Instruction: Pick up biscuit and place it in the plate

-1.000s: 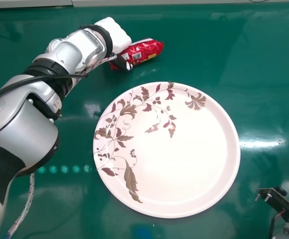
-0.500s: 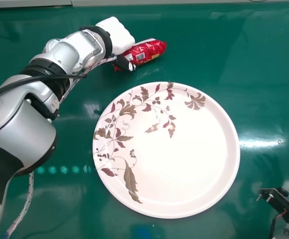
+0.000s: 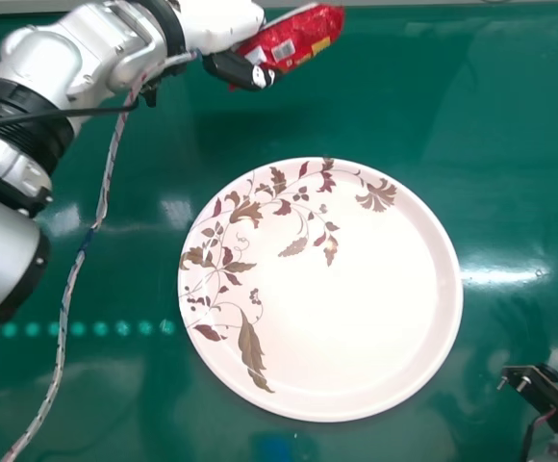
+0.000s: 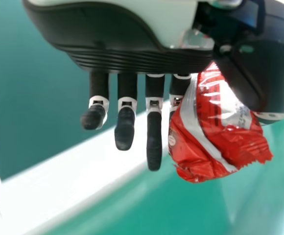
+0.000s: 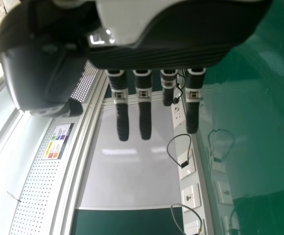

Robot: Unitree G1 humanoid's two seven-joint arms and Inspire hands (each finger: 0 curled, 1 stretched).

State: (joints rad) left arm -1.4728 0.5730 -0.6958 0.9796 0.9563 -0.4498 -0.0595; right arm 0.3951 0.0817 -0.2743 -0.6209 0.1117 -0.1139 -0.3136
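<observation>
Head view: round white plate [image 3: 375, 308] on green tabletop [image 3: 510, 144], brown and maroon leaf pattern sweeping clockwise from its 7 to its 1 o'clock. Red biscuit packet [image 3: 308, 38] well apart from the rim, beyond its 12 o'clock, a strip of tabletop between them. Left hand [image 3: 233, 69] at the packet, toward the plate's 11 o'clock. Left wrist view: packet pinched by thumb and fingers, some fingers hanging nearly straight beside it.

Other things, head view: left arm [image 3: 43, 67] out at the plate's 9 to 10 o'clock. Braided cable [image 3: 64, 313] runs down past the plate's 9 o'clock, apart from the rim; black cable [image 3: 53, 115] crosses the arm. Dark bracket [image 3: 548, 395] near the plate's 4 o'clock, also apart.

Right wrist view: right hand [image 5: 145, 117] open, fingers straight; white socket panels [image 5: 190, 196] and grey cables [image 5: 190, 209] beyond it.
</observation>
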